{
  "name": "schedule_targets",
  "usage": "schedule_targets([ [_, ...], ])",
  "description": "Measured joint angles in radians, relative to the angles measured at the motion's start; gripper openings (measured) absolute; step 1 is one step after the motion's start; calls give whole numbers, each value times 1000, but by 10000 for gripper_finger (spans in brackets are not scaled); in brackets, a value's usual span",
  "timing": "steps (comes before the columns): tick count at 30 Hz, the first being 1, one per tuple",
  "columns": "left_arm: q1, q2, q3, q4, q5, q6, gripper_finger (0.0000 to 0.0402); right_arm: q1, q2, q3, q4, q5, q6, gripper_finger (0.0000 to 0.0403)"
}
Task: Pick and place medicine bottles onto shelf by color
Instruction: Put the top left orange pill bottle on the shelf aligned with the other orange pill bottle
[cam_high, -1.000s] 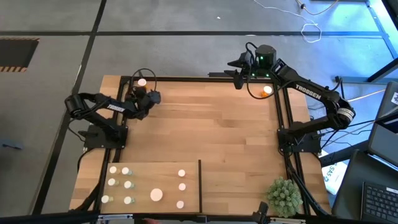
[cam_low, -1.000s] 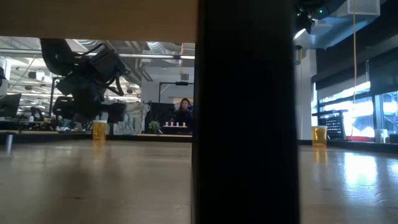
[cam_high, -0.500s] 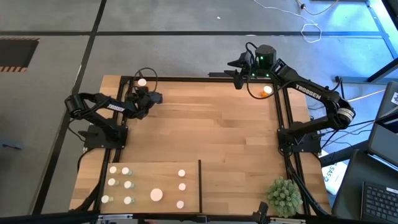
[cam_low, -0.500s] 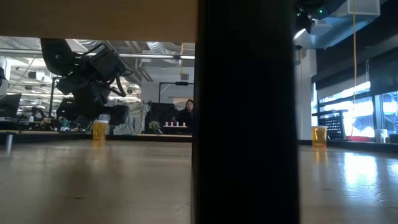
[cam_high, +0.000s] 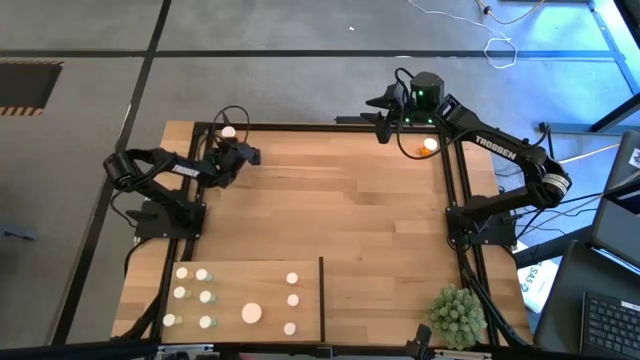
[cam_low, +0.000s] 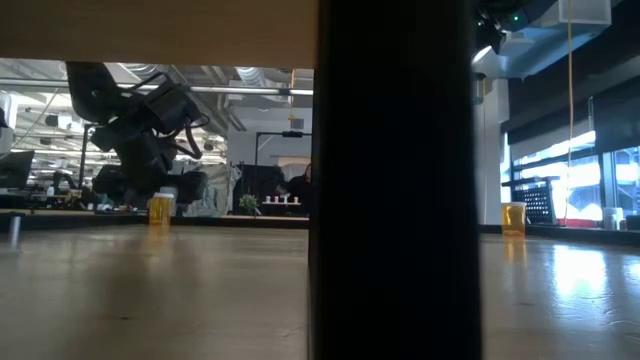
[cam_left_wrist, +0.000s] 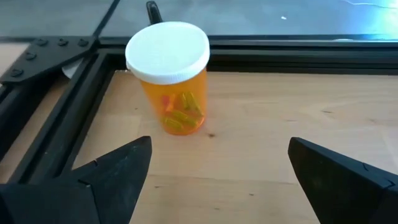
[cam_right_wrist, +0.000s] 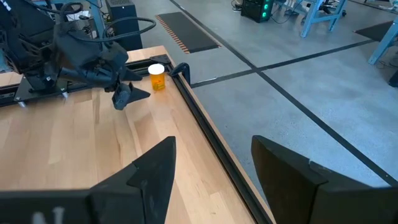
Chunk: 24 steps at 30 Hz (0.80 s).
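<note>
At the far-left corner of the table (cam_high: 380, 210) stands an orange bottle (cam_left_wrist: 171, 78) with a white cap, upright. The left gripper (cam_left_wrist: 214, 168) hovers just short of it, fingers spread wide and touching nothing. On the near-left side lies the shelf (cam_high: 232, 275) — small bottles sit in rows left of its dark divider (cam_high: 321, 298). A second orange bottle (cam_high: 430, 145) stands in the far-right corner. The right gripper (cam_right_wrist: 208, 165) hangs past the far edge — fingers apart, empty. A green plant ball (cam_high: 456, 314) sits near-right.
</note>
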Motion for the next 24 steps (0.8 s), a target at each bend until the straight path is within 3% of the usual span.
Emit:
schedule_targets([
  [6, 59, 0, 0, 14, 101, 3, 373, 0, 0, 0, 0, 0, 0, 213],
  [19, 59, 1, 0, 101, 99, 34, 373, 0, 0, 0, 0, 0, 0, 213],
  [24, 37, 55, 0, 156, 52, 53, 373, 0, 0, 0, 0, 0, 0, 213],
])
